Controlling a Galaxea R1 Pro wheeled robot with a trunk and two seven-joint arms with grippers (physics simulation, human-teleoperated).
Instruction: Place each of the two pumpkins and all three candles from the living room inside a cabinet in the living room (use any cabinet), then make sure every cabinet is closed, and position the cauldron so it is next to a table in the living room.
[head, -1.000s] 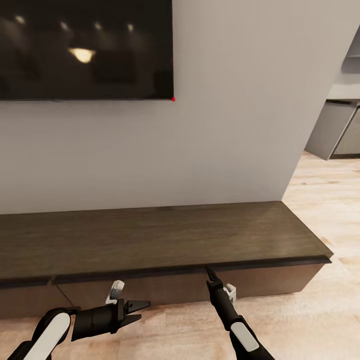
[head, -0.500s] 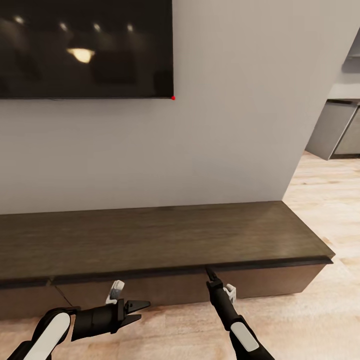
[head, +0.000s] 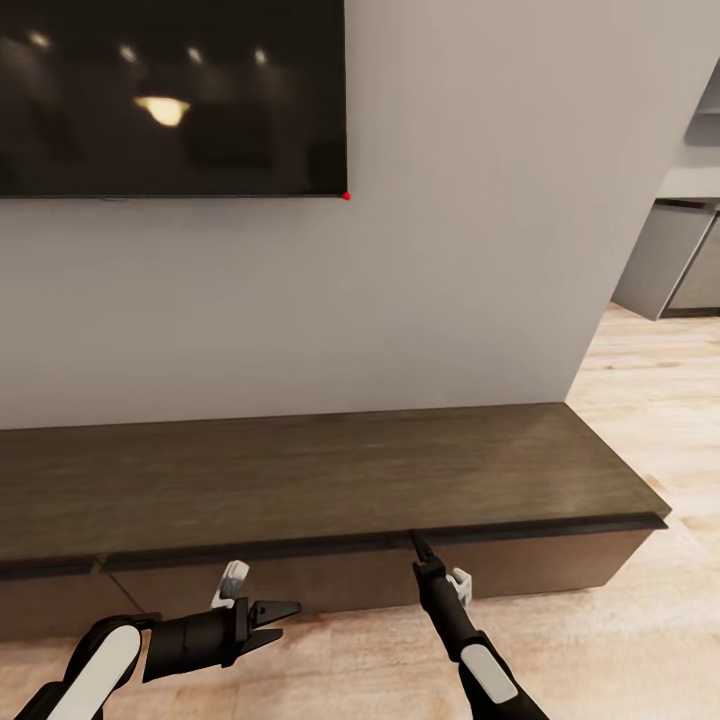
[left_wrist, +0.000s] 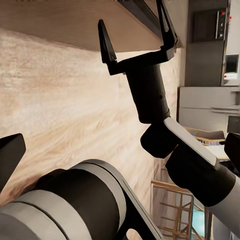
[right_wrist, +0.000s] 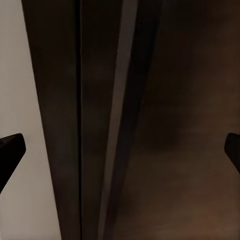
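From my head camera, the cabinet (head: 330, 480) runs long and low under the television (head: 170, 95), all its drawer fronts flush. My right claw (head: 415, 545) points up at the groove beneath the top's front lip, I judge to catch an edge and pull a drawer open. My left claw (head: 280, 612) hangs empty and spread just above the floor (head: 640, 400), clear of the work.

My left wrist camera sees the right claw (left_wrist: 135, 37), fingers wide apart, tips right at the cabinet's front, by the top's lip.

My right wrist camera is pressed close to dark wood (right_wrist: 165, 130); both fingertips (right_wrist: 10, 150) sit at the frame's edges, so spread. It is too near to tell whether they touch.
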